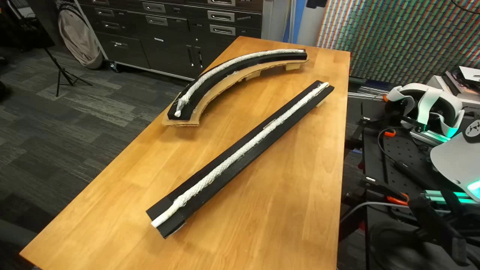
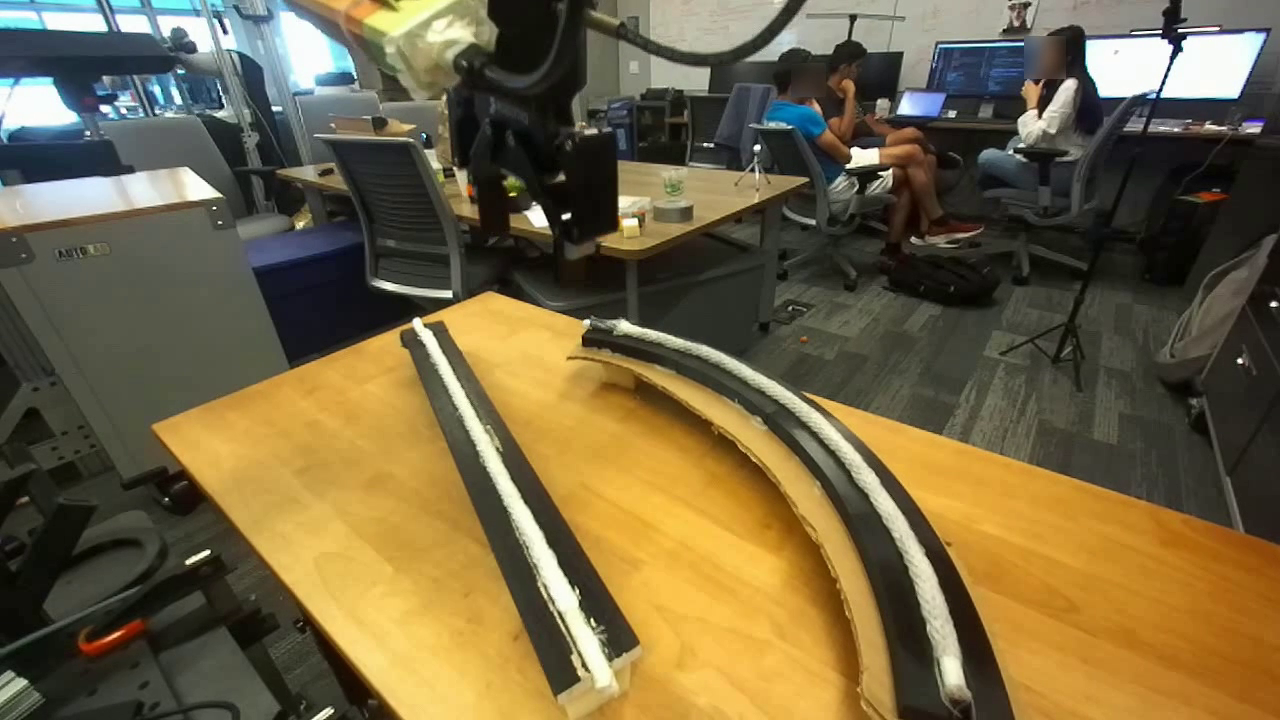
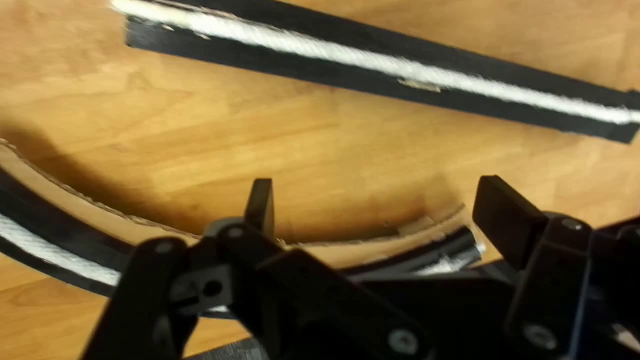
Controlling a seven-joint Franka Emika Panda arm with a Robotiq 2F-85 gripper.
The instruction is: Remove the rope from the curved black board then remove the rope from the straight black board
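Observation:
The curved black board [image 1: 262, 61] stands on a cardboard base, with a white rope [image 1: 222, 68] lying in its groove. Board [image 2: 855, 505] and rope [image 2: 850, 460] also show in an exterior view. The straight black board [image 1: 245, 160] lies beside it, with another white rope [image 1: 247, 145] along its groove; this rope [image 2: 500, 475] also shows in an exterior view. My gripper [image 2: 540, 215] is open and empty, raised above the boards. In the wrist view, its spread fingers [image 3: 377, 187] partly hide the curved board [image 3: 65, 227]; the straight board [image 3: 320, 75] lies beyond.
Both boards rest on a wooden table [image 1: 292, 210]. A black side bench with a white headset [image 1: 427, 101] and clamps stands along one edge. Drawer cabinets [image 1: 168, 41] stand beyond the table. A grey cabinet [image 2: 150, 300], a desk [image 2: 720, 190] and seated people are behind.

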